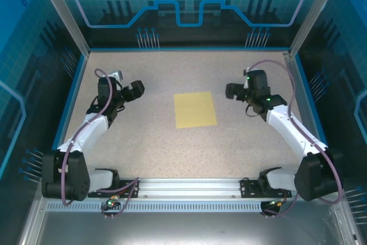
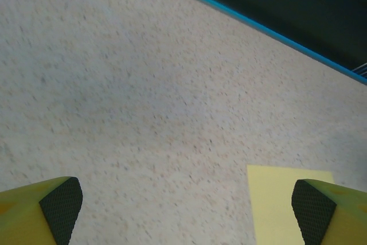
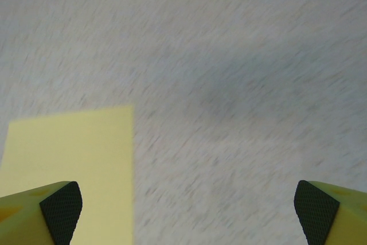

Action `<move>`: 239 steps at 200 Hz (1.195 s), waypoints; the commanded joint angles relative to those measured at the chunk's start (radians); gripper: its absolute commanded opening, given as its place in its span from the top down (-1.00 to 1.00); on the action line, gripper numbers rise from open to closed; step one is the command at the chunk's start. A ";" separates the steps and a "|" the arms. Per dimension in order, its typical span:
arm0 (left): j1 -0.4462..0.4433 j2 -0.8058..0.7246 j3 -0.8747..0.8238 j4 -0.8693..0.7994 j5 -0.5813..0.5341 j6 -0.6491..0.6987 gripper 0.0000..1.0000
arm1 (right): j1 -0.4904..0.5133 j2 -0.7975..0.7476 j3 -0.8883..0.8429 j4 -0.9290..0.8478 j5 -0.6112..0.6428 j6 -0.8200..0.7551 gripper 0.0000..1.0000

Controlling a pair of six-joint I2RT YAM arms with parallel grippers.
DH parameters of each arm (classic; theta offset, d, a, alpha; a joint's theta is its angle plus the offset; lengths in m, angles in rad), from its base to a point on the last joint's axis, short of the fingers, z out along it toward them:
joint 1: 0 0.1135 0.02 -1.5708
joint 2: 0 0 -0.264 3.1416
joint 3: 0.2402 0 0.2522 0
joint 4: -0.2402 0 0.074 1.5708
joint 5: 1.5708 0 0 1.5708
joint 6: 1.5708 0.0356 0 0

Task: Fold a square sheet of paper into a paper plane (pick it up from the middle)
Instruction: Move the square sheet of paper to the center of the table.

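Near edge: aluminium rail [image 1: 189,186] with both arm bases on it. Past that, speckled beige tabletop [image 1: 155,153]. Mid-table: flat pale-yellow square sheet of paper [image 1: 195,109], unfolded, lying between the two arms and clear of both. On its left, the left gripper [image 1: 133,90] is spread wide and empty above bare table. On its right, the right gripper [image 1: 232,91] is the same, spread and empty. Left wrist cam: sheet [image 2: 275,205] low right, partly behind one black textured pad [image 2: 312,207]. Right wrist cam: sheet [image 3: 74,153] low left. Far edge: blue border strip [image 1: 189,49].
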 commanded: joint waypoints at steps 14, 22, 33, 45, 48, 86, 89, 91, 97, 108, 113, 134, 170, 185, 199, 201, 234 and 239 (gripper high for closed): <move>0.008 -0.022 0.032 -0.190 0.141 -0.078 -0.97 | 0.181 0.149 0.133 -0.228 0.011 0.116 -0.99; 0.007 -0.022 0.039 -0.206 0.177 -0.069 -0.97 | 0.223 0.194 0.169 -0.247 0.016 0.126 -0.99; -0.003 -0.026 0.046 -0.223 0.190 -0.069 -0.97 | 0.277 0.267 0.230 -0.267 0.025 0.125 -0.99; -0.021 -0.027 0.049 -0.233 0.190 -0.069 -0.97 | 0.322 0.351 0.302 -0.291 0.041 0.118 -0.99; -0.024 -0.027 0.050 -0.234 0.190 -0.069 -0.97 | 0.332 0.371 0.316 -0.297 0.041 0.116 -0.99; -0.079 -0.004 0.058 -0.231 0.179 -0.078 -0.97 | 0.368 0.619 0.526 -0.361 -0.005 0.125 -0.99; -0.080 -0.003 0.058 -0.230 0.179 -0.079 -0.97 | 0.369 0.637 0.541 -0.363 -0.007 0.126 -0.99; -0.084 0.000 0.058 -0.229 0.178 -0.080 -0.97 | 0.369 0.647 0.548 -0.365 -0.009 0.127 -0.99; -0.087 0.003 0.057 -0.225 0.176 -0.082 -0.97 | 0.371 0.674 0.567 -0.367 -0.011 0.128 -0.99; -0.094 0.009 0.057 -0.214 0.179 -0.086 -0.97 | 0.375 0.717 0.602 -0.370 -0.008 0.133 -0.99; -0.097 0.011 0.058 -0.212 0.178 -0.086 -0.97 | 0.379 0.740 0.616 -0.368 -0.006 0.130 -0.99; -0.099 0.023 0.066 -0.207 0.177 -0.090 -0.97 | 0.398 0.810 0.658 -0.381 0.017 0.134 -0.99; -0.105 0.036 0.073 -0.192 0.191 -0.086 -0.97 | 0.411 0.879 0.678 -0.396 0.023 0.167 -0.99; -0.117 0.040 0.070 -0.181 0.188 -0.080 -0.97 | 0.419 0.879 0.652 -0.388 0.025 0.182 -0.99; -0.121 0.048 0.075 -0.186 0.188 -0.081 -0.97 | 0.425 0.873 0.616 -0.377 0.006 0.198 -0.99; -0.121 0.050 0.075 -0.187 0.189 -0.081 -0.97 | 0.426 0.872 0.609 -0.376 0.003 0.201 -0.99; -0.126 0.070 0.076 -0.182 0.189 -0.089 -0.97 | 0.449 0.823 0.492 -0.358 -0.022 0.241 -0.99; -0.129 0.070 0.073 -0.180 0.188 -0.087 -0.97 | 0.451 0.812 0.471 -0.355 -0.035 0.250 -0.99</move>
